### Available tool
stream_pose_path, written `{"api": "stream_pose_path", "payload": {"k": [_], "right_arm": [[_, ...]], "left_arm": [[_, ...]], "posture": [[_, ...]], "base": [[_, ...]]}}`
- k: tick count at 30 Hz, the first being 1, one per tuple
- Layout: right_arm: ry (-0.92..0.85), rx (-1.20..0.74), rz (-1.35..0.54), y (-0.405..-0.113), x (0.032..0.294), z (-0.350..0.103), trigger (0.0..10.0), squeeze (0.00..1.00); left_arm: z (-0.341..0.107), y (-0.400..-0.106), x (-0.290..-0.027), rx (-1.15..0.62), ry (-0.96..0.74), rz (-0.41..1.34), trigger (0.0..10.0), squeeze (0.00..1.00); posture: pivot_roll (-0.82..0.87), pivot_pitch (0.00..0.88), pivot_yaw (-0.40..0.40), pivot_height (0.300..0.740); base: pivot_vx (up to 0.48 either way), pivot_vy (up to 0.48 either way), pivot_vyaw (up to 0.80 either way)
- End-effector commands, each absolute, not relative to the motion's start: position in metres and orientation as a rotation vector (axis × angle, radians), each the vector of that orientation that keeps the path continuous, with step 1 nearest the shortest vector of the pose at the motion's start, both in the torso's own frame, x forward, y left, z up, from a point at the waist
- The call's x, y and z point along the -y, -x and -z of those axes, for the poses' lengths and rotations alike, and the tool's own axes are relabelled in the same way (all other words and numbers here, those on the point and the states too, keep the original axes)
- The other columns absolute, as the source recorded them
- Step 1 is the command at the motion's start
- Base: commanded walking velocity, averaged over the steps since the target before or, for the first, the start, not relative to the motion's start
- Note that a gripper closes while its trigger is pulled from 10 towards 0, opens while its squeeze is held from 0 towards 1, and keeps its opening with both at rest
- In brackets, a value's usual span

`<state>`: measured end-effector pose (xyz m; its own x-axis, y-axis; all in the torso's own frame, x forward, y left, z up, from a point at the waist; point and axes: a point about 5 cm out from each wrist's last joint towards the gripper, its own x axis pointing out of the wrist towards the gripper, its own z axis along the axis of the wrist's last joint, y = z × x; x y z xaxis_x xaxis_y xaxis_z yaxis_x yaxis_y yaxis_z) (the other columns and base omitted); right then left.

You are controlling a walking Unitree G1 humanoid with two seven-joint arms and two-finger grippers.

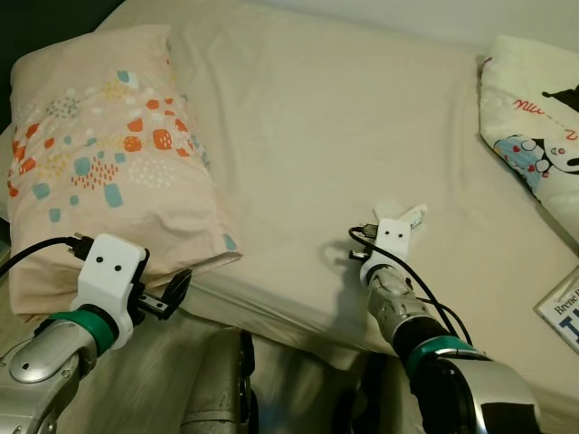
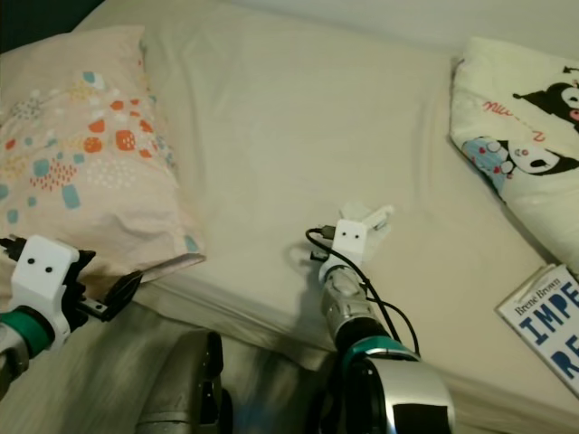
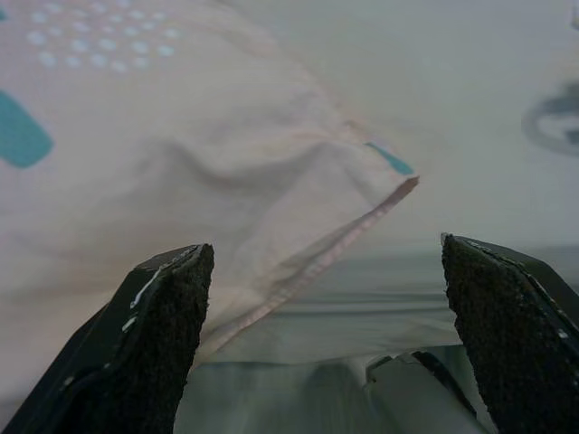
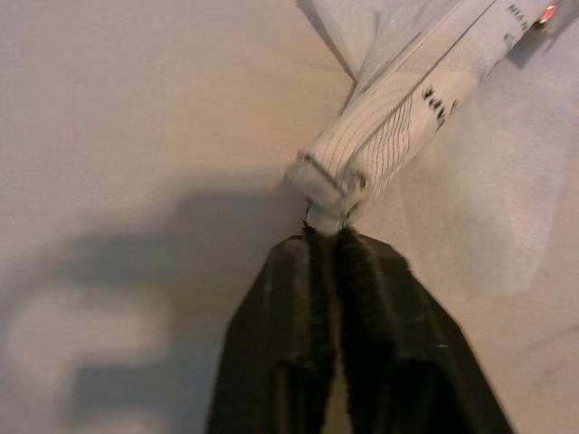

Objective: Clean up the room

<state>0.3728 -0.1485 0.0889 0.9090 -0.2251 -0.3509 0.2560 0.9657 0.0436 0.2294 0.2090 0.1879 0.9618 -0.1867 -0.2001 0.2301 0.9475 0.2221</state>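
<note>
A small white printed wrapper (image 4: 407, 108) lies on the cream bed sheet (image 1: 298, 117), near the front edge of the mattress. My right gripper (image 4: 327, 240) is shut on the wrapper's crimped end; in the left eye view the wrapper (image 1: 413, 215) pokes out past the white wrist block. My left gripper (image 1: 172, 294) is open at the near corner of the pink patterned pillow (image 1: 99, 154), just off the mattress edge. In the left wrist view its fingers (image 3: 154, 334) stand wide apart with the pillow's seam corner (image 3: 389, 194) ahead of them, not touched.
A white blanket with cartoon prints (image 1: 534, 127) lies at the bed's right side. A book (image 1: 563, 307) rests near the front right edge. The mattress edge runs across in front of me, with my own body below it.
</note>
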Motion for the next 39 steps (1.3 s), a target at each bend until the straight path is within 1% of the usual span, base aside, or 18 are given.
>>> {"api": "stream_pose_path", "payload": {"k": [1, 12, 16, 17, 19, 20, 21, 22, 24, 25, 26, 27, 28, 30, 33, 35, 37, 39], "right_arm": [[-0.098, -0.411, 0.268, -0.364, 0.149, -0.074, 0.0, 0.0], [-0.113, -0.411, 0.294, -0.363, 0.153, -0.073, 0.0, 0.0], [-0.123, -0.405, 0.292, -0.361, 0.153, -0.069, 0.0, 0.0], [-0.129, -0.4, 0.289, -0.359, 0.152, -0.067, 0.0, 0.0], [-0.129, -0.4, 0.289, -0.359, 0.152, -0.067, 0.0, 0.0], [-0.136, -0.395, 0.29, -0.356, 0.153, -0.064, 0.0, 0.0], [-0.142, -0.394, 0.296, -0.349, 0.156, -0.055, 0.0, 0.0], [-0.147, -0.392, 0.308, -0.342, 0.16, -0.047, 0.0, 0.0], [-0.149, -0.392, 0.316, -0.338, 0.163, -0.042, 0.0, 0.0], [-0.144, -0.386, 0.331, -0.329, 0.172, -0.034, 0.0, 0.0], [-0.144, -0.386, 0.331, -0.329, 0.172, -0.034, 0.0, 0.0], [-0.124, -0.369, 0.347, -0.318, 0.182, -0.027, 0.0, 0.0], [-0.124, -0.369, 0.347, -0.318, 0.182, -0.027, 0.0, 0.0], [-0.06, -0.306, 0.347, -0.293, 0.202, -0.023, 0.0, 0.0], [-0.038, -0.284, 0.335, -0.287, 0.206, -0.024, 0.0, 0.0], [-0.063, -0.249, 0.311, -0.28, 0.207, -0.033, 10.0, 0.0], [-0.053, -0.248, 0.286, -0.279, 0.201, -0.033, 10.0, 0.0], [-0.055, -0.237, 0.238, -0.277, 0.189, -0.033, 10.0, 0.0]], "left_arm": [[-0.188, -0.225, -0.211, -0.197, -0.251, 0.211, 10.0, 0.0], [-0.187, -0.226, -0.211, -0.204, -0.249, 0.211, 10.0, 0.0], [-0.18, -0.226, -0.211, -0.22, -0.244, 0.216, 10.0, 0.0], [-0.175, -0.226, -0.21, -0.229, -0.236, 0.221, 10.0, 0.0], [-0.175, -0.226, -0.21, -0.229, -0.236, 0.221, 10.0, 0.0], [-0.168, -0.225, -0.208, -0.241, -0.229, 0.226, 10.0, 0.0], [-0.159, -0.225, -0.201, -0.252, -0.208, 0.244, 10.0, 0.0], [-0.151, -0.226, -0.193, -0.262, -0.194, 0.26, 10.0, 0.0], [-0.146, -0.227, -0.189, -0.267, -0.186, 0.27, 10.0, 0.0], [-0.139, -0.23, -0.181, -0.27, -0.167, 0.284, 10.0, 0.0], [-0.139, -0.23, -0.181, -0.27, -0.167, 0.284, 10.0, 0.0], [-0.133, -0.232, -0.174, -0.275, -0.16, 0.295, 10.0, 0.0], [-0.133, -0.232, -0.174, -0.275, -0.16, 0.295, 10.0, 0.0], [-0.116, -0.237, -0.16, -0.297, -0.158, 0.324, 10.0, 0.0], [-0.11, -0.239, -0.156, -0.306, -0.167, 0.334, 10.0, 0.0], [-0.097, -0.244, -0.155, -0.33, -0.182, 0.303, 10.0, 0.0], [-0.089, -0.247, -0.157, -0.348, -0.178, 0.279, 10.0, 0.0], [-0.078, -0.251, -0.159, -0.356, -0.195, 0.248, 10.0, 0.0]], "posture": [[0.47, 0.272, 0.048, 0.575], [0.46, 0.268, 0.052, 0.575], [0.42, 0.265, 0.053, 0.575], [0.36, 0.253, 0.052, 0.575], [0.36, 0.253, 0.052, 0.575], [0.32, 0.234, 0.051, 0.575], [0.26, 0.198, 0.047, 0.575], [0.23, 0.187, 0.047, 0.575], [0.23, 0.187, 0.047, 0.575], [0.18, 0.158, 0.045, 0.575], [0.18, 0.158, 0.045, 0.575], [0.16, 0.143, 0.05, 0.575], [0.16, 0.143, 0.05, 0.575], [0.11, 0.102, 0.046, 0.575], [0.1, 0.093, 0.041, 0.575], [0.04, 0.065, 0.024, 0.575], [0.02, 0.06, 0.025, 0.575], [0.0, 0.049, 0.026, 0.575]], "base": [[0.0, 0.0, 0.0], [0.0, 0.0, 0.0], [0.0, 0.0, 0.0], [0.0, 0.0, 0.0], [0.0, 0.0, 0.0], [0.0, 0.0, 0.0], [0.0, 0.0, 0.0], [0.0, 0.0, 0.0], [0.0, 0.0, 0.0], [0.0, 0.0, 0.0], [0.0, 0.0, 0.0], [0.0, 0.0, 0.0], [0.0, 0.0, 0.0], [0.0, 0.0, 0.0], [0.0, 0.0, 0.0], [0.0, 0.0, 0.0], [0.0, 0.0, 0.0], [0.0, 0.0, 0.0]]}}
